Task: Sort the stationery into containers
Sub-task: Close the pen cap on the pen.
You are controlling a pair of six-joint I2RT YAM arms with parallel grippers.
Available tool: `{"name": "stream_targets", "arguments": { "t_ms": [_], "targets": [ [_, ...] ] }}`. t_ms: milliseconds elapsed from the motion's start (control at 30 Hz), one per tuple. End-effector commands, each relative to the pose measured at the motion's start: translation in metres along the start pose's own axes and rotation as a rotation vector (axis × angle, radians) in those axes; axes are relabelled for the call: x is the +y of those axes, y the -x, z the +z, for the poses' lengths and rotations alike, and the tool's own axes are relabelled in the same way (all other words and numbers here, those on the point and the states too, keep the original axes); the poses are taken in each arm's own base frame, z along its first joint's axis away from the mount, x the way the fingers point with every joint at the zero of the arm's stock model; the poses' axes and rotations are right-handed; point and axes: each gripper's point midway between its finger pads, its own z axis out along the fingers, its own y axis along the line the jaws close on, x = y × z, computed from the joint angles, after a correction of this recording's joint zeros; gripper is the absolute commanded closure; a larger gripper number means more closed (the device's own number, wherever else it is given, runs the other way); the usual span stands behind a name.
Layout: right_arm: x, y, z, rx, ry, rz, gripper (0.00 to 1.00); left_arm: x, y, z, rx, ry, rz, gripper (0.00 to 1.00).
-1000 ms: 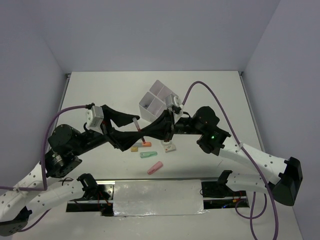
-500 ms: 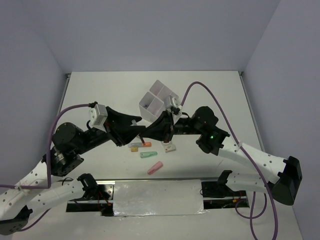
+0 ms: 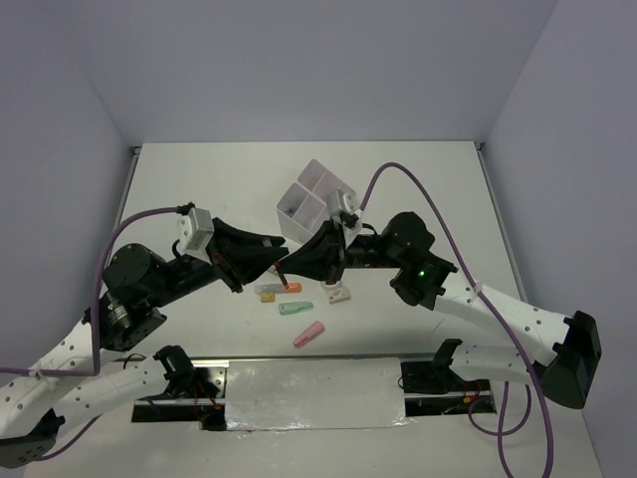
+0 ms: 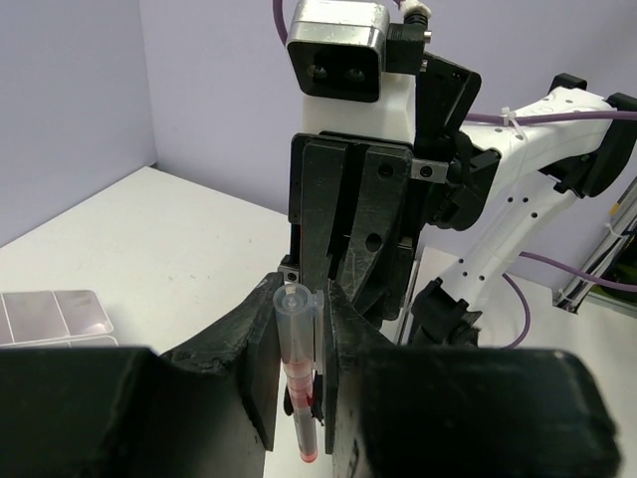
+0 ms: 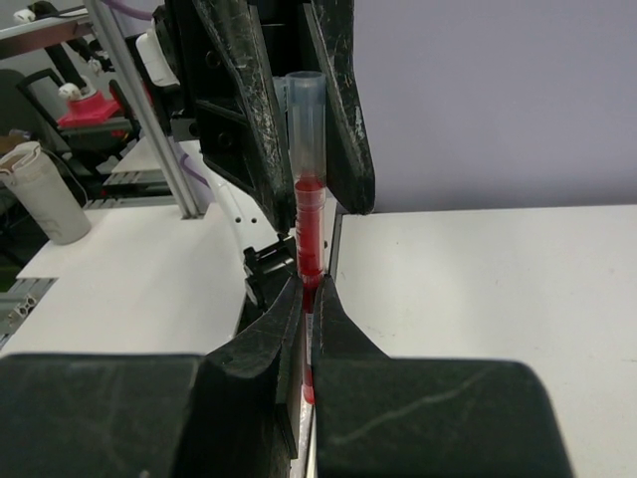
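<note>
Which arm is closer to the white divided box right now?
Right. The right gripper lies just in front of the box, gripping the red pen. The left gripper meets that pen from the left, farther from the box.

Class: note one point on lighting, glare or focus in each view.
Top external: soft even light, faint shadows on the white table, sheen on the crinkled silver sheet. Left wrist: thin red pen with clear cap crisp; near black fingers dark, detail lost. Right wrist: pen sharp against plain lilac wall.
</note>
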Motion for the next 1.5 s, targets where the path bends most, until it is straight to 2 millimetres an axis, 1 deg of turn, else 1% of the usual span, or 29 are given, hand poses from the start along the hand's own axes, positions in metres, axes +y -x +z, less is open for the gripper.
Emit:
{"name": "stream_targets", "arguments": {
  "t_ms": [0, 167, 200, 233, 367, 533, 600, 700, 733, 800, 833, 967, 1100, 1200, 1233, 1367, 1400, 1467],
  "targets": [
    [0.010, 0.029, -0.001, -0.089, 0.012, -0.045, 1.00, -0.011, 0.015, 0.003, -0.036, -0.052, 0.006, 1.00],
    [0.007, 0.043, -0.005, -0.132, -0.029, -0.064, 1.00, -0.015, 0.007, 0.005, -0.032, -0.088, -0.017, 1.00],
    [0.009, 0.048, -0.006, -0.150, -0.029, -0.075, 1.00, -0.016, 0.005, 0.005, -0.029, -0.091, -0.027, 1.00],
    [0.009, 0.052, -0.008, -0.167, -0.037, -0.081, 1.00, -0.016, 0.001, 0.006, -0.021, -0.092, -0.035, 1.00],
    [0.008, 0.063, -0.010, -0.199, -0.063, -0.098, 1.00, -0.015, -0.008, 0.008, -0.001, -0.092, -0.055, 1.00],
    [0.015, 0.071, -0.008, -0.216, -0.020, -0.100, 1.00, -0.011, -0.014, 0.010, 0.011, -0.077, -0.068, 1.00],
    [0.021, 0.067, -0.006, -0.197, 0.017, -0.102, 1.00, -0.011, -0.013, 0.011, 0.004, -0.072, -0.076, 1.00],
    [0.023, 0.054, -0.004, -0.159, 0.060, -0.106, 1.00, -0.010, -0.002, 0.009, -0.030, -0.058, -0.089, 1.00],
    [0.028, 0.050, -0.004, -0.148, 0.094, -0.116, 1.00, -0.012, 0.002, 0.007, -0.044, -0.060, -0.091, 1.00],
    [0.029, 0.042, -0.004, -0.127, 0.113, -0.115, 1.00, -0.012, 0.007, 0.005, -0.056, -0.056, -0.096, 1.00],
    [0.030, 0.041, -0.004, -0.123, 0.121, -0.117, 1.00, -0.012, 0.010, 0.005, -0.062, -0.056, -0.093, 1.00],
    [0.027, 0.038, -0.004, -0.115, 0.104, -0.116, 1.00, -0.011, 0.010, 0.004, -0.062, -0.046, -0.098, 1.00],
    [0.025, 0.040, -0.005, -0.133, 0.087, -0.117, 1.00, -0.012, 0.008, 0.004, -0.056, -0.055, -0.092, 1.00],
    [0.027, 0.046, -0.007, -0.162, 0.082, -0.115, 1.00, -0.012, 0.002, 0.007, -0.038, -0.065, -0.089, 1.00],
    [0.027, 0.051, -0.007, -0.178, 0.073, -0.115, 1.00, -0.012, -0.002, 0.008, -0.033, -0.069, -0.092, 1.00],
    [0.021, 0.058, -0.006, -0.198, 0.038, -0.082, 1.00, -0.012, -0.010, 0.010, -0.024, -0.081, -0.080, 1.00],
    [0.018, 0.061, -0.006, -0.209, 0.011, -0.063, 1.00, -0.010, -0.015, 0.009, -0.019, -0.072, -0.082, 1.00],
    [0.018, 0.064, -0.006, -0.207, 0.006, -0.048, 1.00, -0.007, -0.018, 0.008, -0.018, -0.057, -0.077, 1.00]
  ]
}}
